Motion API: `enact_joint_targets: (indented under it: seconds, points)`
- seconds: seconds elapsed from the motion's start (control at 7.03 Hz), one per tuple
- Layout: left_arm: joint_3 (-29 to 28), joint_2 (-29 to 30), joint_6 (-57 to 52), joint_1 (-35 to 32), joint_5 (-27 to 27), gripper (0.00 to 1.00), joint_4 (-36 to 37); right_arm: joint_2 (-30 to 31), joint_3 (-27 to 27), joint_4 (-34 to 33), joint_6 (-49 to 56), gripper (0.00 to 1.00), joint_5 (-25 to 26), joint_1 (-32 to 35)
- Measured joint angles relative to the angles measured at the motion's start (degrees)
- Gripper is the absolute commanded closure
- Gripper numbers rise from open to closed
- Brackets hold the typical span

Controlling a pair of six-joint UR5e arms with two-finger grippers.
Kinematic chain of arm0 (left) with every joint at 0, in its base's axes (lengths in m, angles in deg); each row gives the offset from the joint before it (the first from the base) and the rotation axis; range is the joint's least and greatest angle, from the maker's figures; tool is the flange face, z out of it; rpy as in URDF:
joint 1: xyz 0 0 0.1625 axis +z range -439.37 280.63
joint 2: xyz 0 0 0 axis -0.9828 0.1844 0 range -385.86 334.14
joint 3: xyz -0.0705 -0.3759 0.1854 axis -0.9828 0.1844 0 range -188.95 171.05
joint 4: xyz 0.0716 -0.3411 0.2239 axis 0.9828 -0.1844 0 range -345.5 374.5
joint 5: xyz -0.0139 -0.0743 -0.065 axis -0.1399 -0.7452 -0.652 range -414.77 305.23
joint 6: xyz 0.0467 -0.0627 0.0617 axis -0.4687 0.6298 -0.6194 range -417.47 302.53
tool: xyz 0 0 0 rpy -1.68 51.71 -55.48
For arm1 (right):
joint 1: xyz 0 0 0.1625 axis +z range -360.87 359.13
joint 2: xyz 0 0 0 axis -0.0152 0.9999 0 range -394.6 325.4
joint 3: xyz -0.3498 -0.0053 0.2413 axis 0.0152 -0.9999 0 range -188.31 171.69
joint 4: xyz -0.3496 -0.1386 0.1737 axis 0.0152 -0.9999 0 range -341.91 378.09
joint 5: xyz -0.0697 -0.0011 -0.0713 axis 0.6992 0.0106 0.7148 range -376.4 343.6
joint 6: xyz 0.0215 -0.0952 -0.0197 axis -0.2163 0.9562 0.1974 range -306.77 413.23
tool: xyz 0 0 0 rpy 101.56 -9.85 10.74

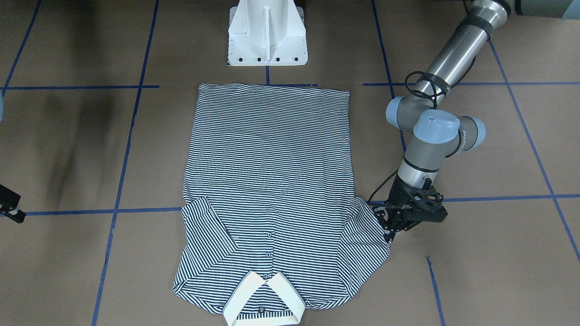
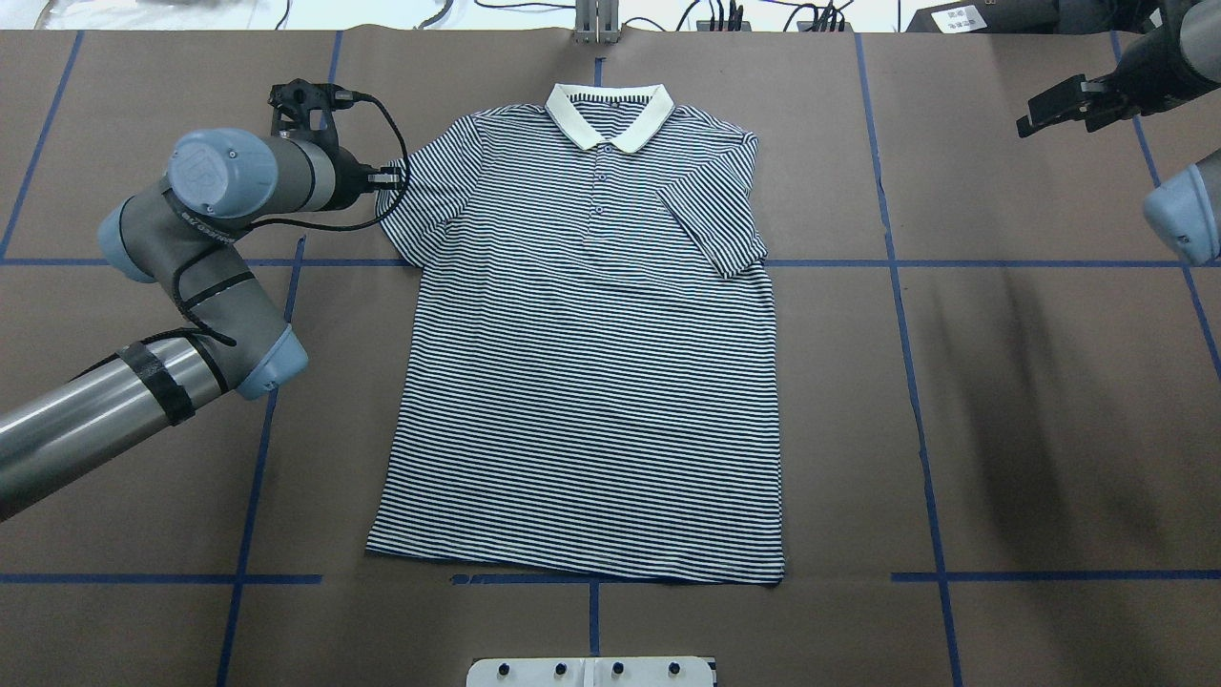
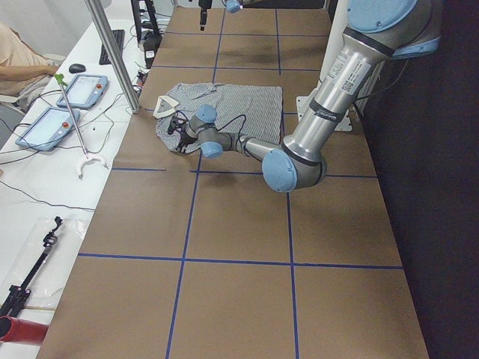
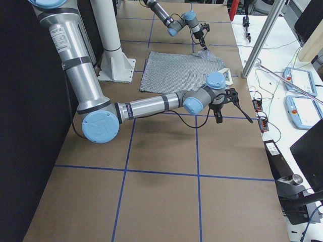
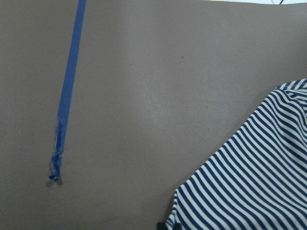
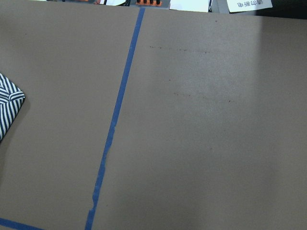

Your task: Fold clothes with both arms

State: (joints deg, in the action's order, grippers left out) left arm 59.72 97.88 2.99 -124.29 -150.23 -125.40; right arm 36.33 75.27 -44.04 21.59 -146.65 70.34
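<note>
The navy-and-white striped polo shirt [image 2: 582, 382] lies flat on the brown table [image 2: 1002, 401], white collar [image 2: 572, 124] far from the robot. The black left fingers [image 1: 392, 226] touch the outer edge of the sleeve [image 2: 424, 186] on their side (gripping or not, I cannot tell); the black right fingers [image 2: 1045, 108] hang well away, also unclear

Brown-topped table [image 2: 1049, 477], gridded in blue tape [image 2: 1002, 262], stands beside a white bench [image 3: 45, 172] bearing tablets [image 3: 82, 91], with a metal post [image 3: 112, 52] at its edge.

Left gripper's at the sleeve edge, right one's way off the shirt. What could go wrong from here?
1. The left gripper sits right at the edge of the sleeve; a thin bite may slip off.
2. The right gripper is far from the polo shirt, so nothing pins it; a one-sided pull may drag the body askew.
</note>
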Motion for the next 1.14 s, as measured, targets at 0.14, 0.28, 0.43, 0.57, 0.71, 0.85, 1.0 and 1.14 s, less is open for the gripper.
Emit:
enact_joint_targets:
  seconds: [0.14, 0.28, 0.43, 0.57, 0.71, 0.85, 1.0, 1.14]
  points:
    - [2.4, 1.2, 1.3, 0.6, 0.0, 1.0, 4.0, 0.0, 0.0, 0.0, 0.0, 0.0, 0.0, 0.0]
    - [3.4, 3.9, 4.2, 1.6, 0.1, 1.0, 9.3, 0.1, 0.0, 0.1, 0.0, 0.0, 0.0, 0.1]
    - [2.7, 7.9, 6.9, 3.1, 0.9, 1.0, 14.6, 0.1, 0.0, 0.1, 0.0, 0.0, 0.0, 0.1]
    - [0.1, 12.2, 9.3, 4.7, 2.3, 1.0, 18.1, 0.1, 0.0, 0.1, 0.0, 0.0, 0.0, 0.1]
    - [-3.2, 15.7, 11.0, 6.2, 3.2, 1.0, 19.5, 0.0, 0.0, 0.1, 0.0, 0.0, 0.0, 0.1]
    - [-5.2, 17.6, 11.8, 7.1, 3.7, 0.63, 19.9, 0.0, 0.0, 0.2, -0.1, 0.0, 0.1, 0.1]
    - [-6.1, 18.3, 11.9, 7.5, 3.9, 0.01, 20.0, 0.0, 0.1, 0.2, -0.1, 0.0, 0.4, 0.1]
    - [-6.1, 18.2, 10.8, 7.8, 3.9, 0.0, 19.9, -0.2, 0.2, 0.2, -0.1, 0.0, 0.9, 0.0]
